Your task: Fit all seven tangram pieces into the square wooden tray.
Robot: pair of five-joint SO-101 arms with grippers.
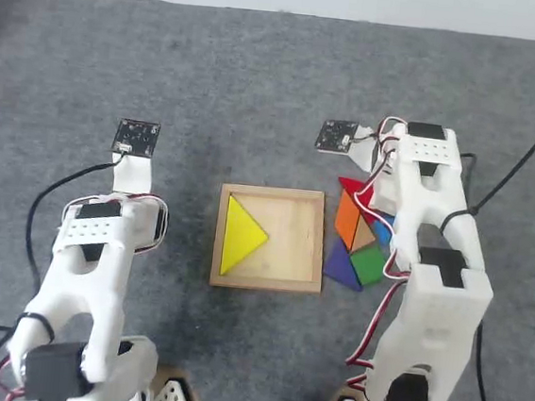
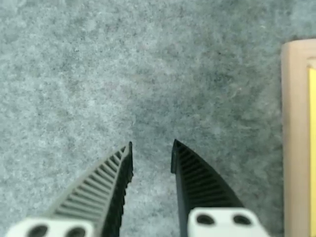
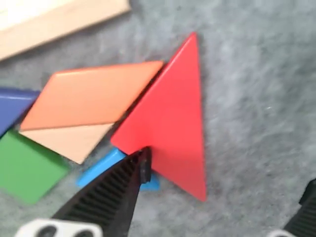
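- One of seven is done, as I judge it: the yellow triangle (image 1: 238, 236) lies inside the square wooden tray (image 1: 265, 282), which sits mid-frame in the high view.
- Its long edge runs up and down the frame against the tray's left wall, and its right-angle corner points right, toward the tray's middle.
- Six pieces are left, clustered on the grey surface (image 1: 259, 95) just right of the tray: red triangle (image 3: 173, 123), orange parallelogram (image 3: 94, 94), pale wood-coloured triangle (image 3: 74, 140), green piece (image 3: 24, 168), light blue piece (image 3: 103, 170) and dark blue piece (image 3: 12, 106).
- The parallelogram's long axis runs roughly up-down in the high view, alongside the tray's right wall.
- One short edge of the red triangle meets the parallelogram, while its long edge faces bare surface.
- The right arm (image 1: 435, 283) hangs over the cluster with its jaws wide apart, straddling the red triangle and clamping nothing.
- The left arm (image 1: 90, 269) is left of the tray, its jaws slightly apart over bare surface.
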